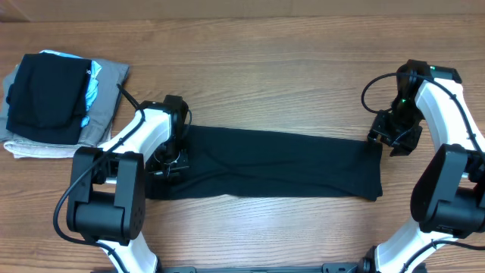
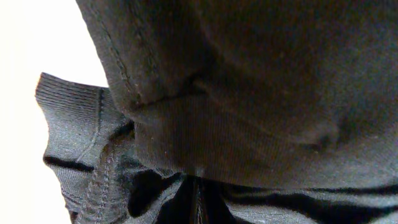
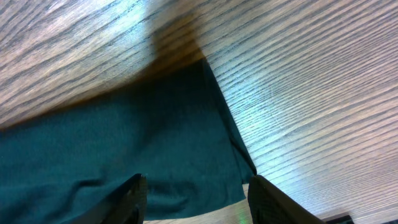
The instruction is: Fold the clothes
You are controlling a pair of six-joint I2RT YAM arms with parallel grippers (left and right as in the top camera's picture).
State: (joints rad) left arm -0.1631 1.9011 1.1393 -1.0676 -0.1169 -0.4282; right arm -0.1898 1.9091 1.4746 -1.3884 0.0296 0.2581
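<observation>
The clothes [image 1: 280,163], a black T-shirt, lie folded into a long strip across the middle of the wooden table [image 1: 303,68]. My left gripper [image 1: 168,161] is at the strip's left end, shut on a bunch of the black fabric [image 2: 249,93], which fills the left wrist view; the jaws [image 2: 199,208] meet in a pinched fold. My right gripper [image 1: 390,140] hovers over the strip's right end. In the right wrist view it [image 3: 197,182] stands open above the fabric's corner [image 3: 124,143], with nothing between its fingers [image 3: 134,199].
A pile of folded garments [image 1: 57,102] sits at the back left: a black one on top, light blue and grey-beige beneath. Bare wood lies behind the strip and to the right of its corner [image 3: 311,93].
</observation>
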